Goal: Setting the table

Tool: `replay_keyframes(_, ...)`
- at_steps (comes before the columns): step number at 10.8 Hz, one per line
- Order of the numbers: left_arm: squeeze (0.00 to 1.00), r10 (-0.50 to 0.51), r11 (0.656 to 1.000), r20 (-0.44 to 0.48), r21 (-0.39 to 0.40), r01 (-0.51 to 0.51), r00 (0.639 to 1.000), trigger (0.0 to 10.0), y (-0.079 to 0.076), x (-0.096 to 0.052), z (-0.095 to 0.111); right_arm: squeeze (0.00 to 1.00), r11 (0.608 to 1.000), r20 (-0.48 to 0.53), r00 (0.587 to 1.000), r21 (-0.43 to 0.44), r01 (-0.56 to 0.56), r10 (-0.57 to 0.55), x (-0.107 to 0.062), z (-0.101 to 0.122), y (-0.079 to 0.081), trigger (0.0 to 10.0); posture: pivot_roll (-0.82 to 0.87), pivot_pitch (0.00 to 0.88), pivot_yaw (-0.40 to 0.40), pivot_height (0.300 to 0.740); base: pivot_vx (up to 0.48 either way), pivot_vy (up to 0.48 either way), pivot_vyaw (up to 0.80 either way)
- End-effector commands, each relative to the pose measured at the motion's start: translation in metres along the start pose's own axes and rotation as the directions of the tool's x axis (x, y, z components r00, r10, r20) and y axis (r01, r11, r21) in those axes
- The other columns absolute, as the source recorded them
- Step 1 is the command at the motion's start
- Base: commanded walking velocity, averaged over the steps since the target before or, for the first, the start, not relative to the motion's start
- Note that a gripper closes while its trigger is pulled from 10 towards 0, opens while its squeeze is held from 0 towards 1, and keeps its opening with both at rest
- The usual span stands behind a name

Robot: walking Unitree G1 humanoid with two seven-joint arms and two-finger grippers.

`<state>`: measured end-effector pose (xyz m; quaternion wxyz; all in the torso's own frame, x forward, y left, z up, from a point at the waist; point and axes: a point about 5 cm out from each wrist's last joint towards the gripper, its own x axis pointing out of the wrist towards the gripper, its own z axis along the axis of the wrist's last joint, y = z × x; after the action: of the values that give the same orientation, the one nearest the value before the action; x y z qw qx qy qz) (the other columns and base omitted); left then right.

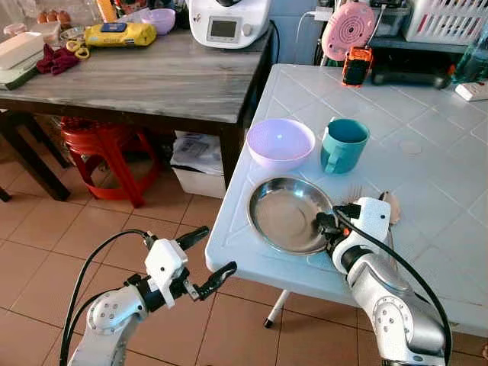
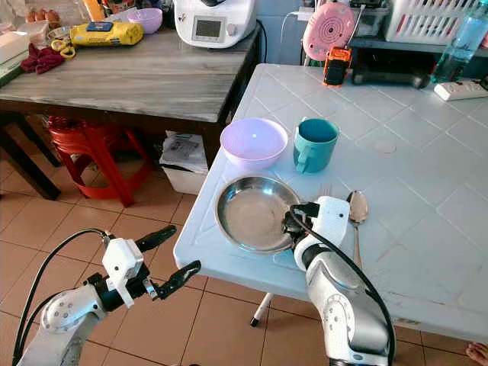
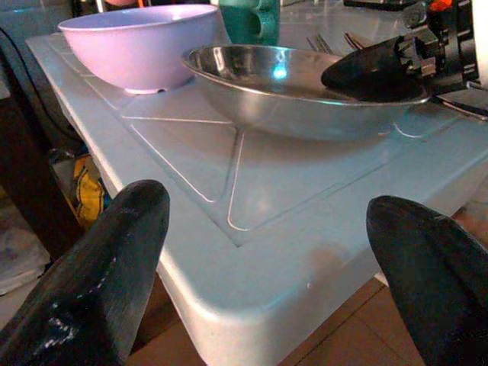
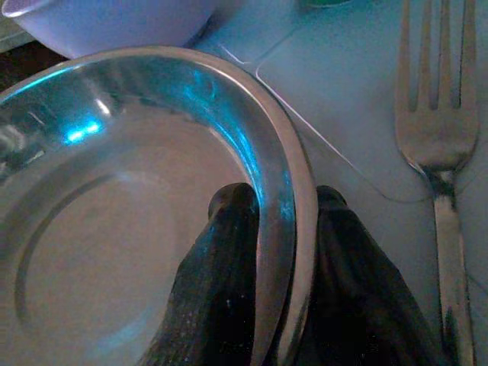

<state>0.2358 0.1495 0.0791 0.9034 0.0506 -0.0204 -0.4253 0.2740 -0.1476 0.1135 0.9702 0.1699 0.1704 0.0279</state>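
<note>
A round steel plate lies near the front left corner of the white tiled table. My right gripper is shut on the plate's right rim, one finger inside the plate and the other outside. Behind the plate stand a purple bowl and a teal mug. A fork and a spoon lie just right of the plate. My left gripper hangs open off the table's front left corner, near the height of its top, holding nothing.
To the left stands a wooden table with a white kitchen appliance and clutter, and red stools beneath it. A box sits on the tiled floor between the tables. A white basket is at the back right.
</note>
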Motion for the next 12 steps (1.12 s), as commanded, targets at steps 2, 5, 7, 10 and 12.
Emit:
replay_keyframes(2,0.00,-0.017,1.000,-0.011,0.005,0.017,1.000,10.0,0.000,-0.002,-0.004,0.00,0.998,-0.133,0.990,0.043,0.045,-0.038,0.000,-0.026,-0.007,0.0,-0.06,0.110,0.076,0.740,0.000,0.000,0.00)
replay_keyframes(5,0.00,0.063,0.998,0.005,0.000,-0.063,0.998,10.0,0.005,-0.005,-0.007,0.00,0.993,0.032,0.998,-0.107,-0.043,0.046,-0.002,-0.001,0.010,0.0,-0.06,0.106,0.077,0.740,0.000,0.000,0.00)
replay_keyframes(7,0.00,0.201,0.979,0.032,-0.028,-0.200,0.979,10.0,0.020,-0.001,-0.004,0.00,0.993,0.118,0.990,-0.100,-0.061,0.073,-0.004,0.010,0.016,0.0,-0.06,0.100,0.080,0.740,0.000,0.000,0.00)
replay_keyframes(10,0.00,0.464,0.885,0.026,-0.064,-0.462,0.886,10.0,0.041,0.010,0.009,0.00,0.987,0.249,0.965,-0.155,-0.040,0.079,-0.004,0.026,0.017,8.1,-0.05,0.082,0.086,0.740,0.000,0.000,0.00)
replay_keyframes(12,0.00,0.547,0.836,0.022,-0.067,-0.545,0.837,10.0,0.046,0.016,0.012,0.00,0.982,0.244,0.967,-0.187,-0.032,0.078,-0.004,0.023,0.013,10.0,-0.05,0.076,0.083,0.740,0.000,0.000,0.00)
